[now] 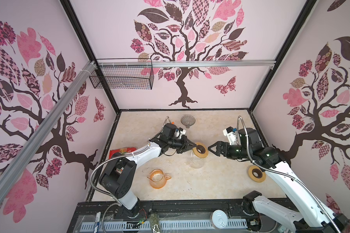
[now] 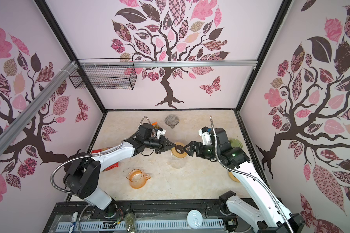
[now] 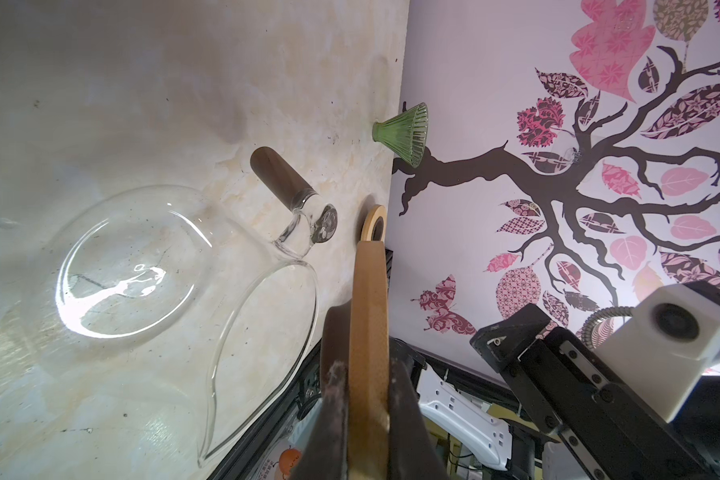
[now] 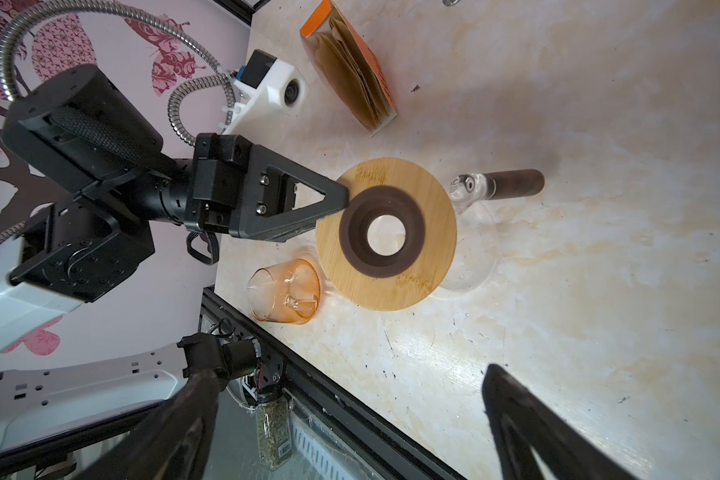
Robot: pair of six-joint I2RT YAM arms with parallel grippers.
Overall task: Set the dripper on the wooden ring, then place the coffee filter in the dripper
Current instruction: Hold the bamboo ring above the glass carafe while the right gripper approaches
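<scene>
Bench (image 1: 210,181): wooden ring (image 4: 429,199) clamped by left hand (image 4: 342,205) over carafe (image 3: 142,266); right hand (image 1: 211,150) spread, empty. Risk: carafe tipped if misaligned.

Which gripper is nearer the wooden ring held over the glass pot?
Left. The left gripper is shut on the ring's edge; the right gripper is open just beside it, not touching.

Pale walls (image 1: 113,30) with pink tree decals (image 1: 183,86) enclose a marbled tabletop (image 1: 210,181).
</scene>
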